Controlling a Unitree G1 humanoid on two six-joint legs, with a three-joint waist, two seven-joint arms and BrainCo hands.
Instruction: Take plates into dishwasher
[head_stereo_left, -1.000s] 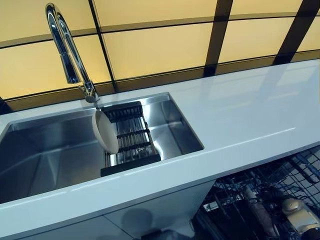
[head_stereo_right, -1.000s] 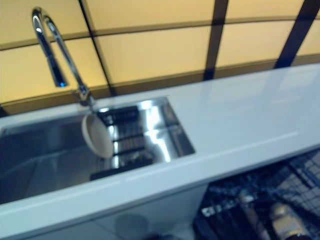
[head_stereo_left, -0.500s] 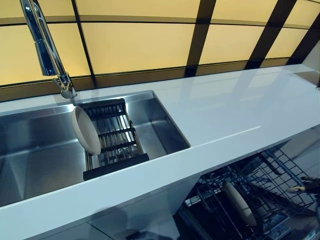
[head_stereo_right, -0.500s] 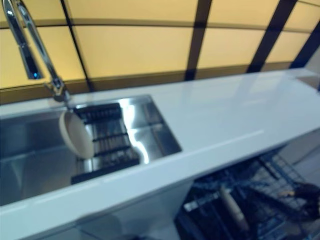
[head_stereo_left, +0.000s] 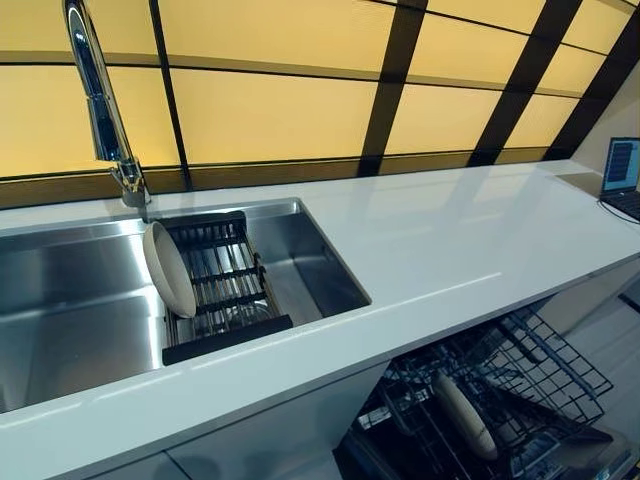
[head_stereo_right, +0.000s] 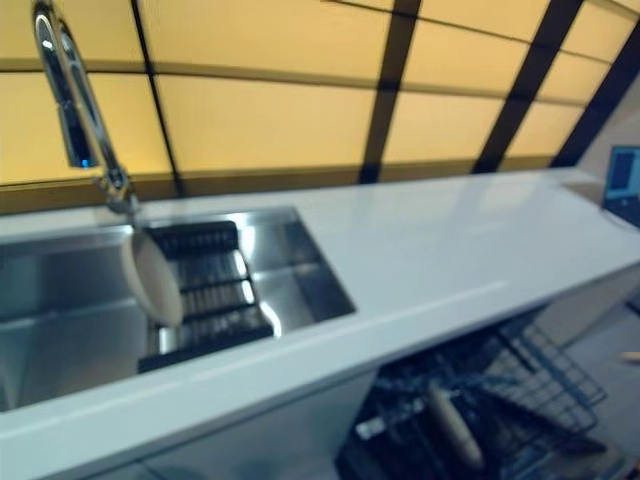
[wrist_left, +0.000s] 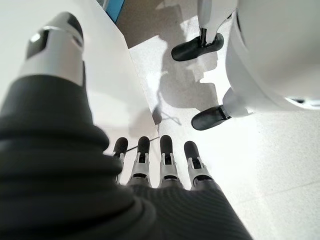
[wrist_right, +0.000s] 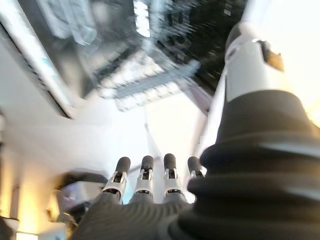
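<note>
Warm amber backlit wall panels (head_stereo_left: 270, 115) light the scene; glare streaks on white desk (head_stereo_left: 470, 230) and steel sink (head_stereo_left: 70, 300). Right eye view soft; right wrist view motion-blurred.

A white countertop (head_stereo_left: 470, 235) carries a steel sink (head_stereo_left: 70, 300) at left, with a laptop (head_stereo_left: 622, 172) on its far right end

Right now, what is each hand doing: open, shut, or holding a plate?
Left hand: open, fingers straight, holding nothing.
Right hand: open, fingers straight, holding nothing.
</note>
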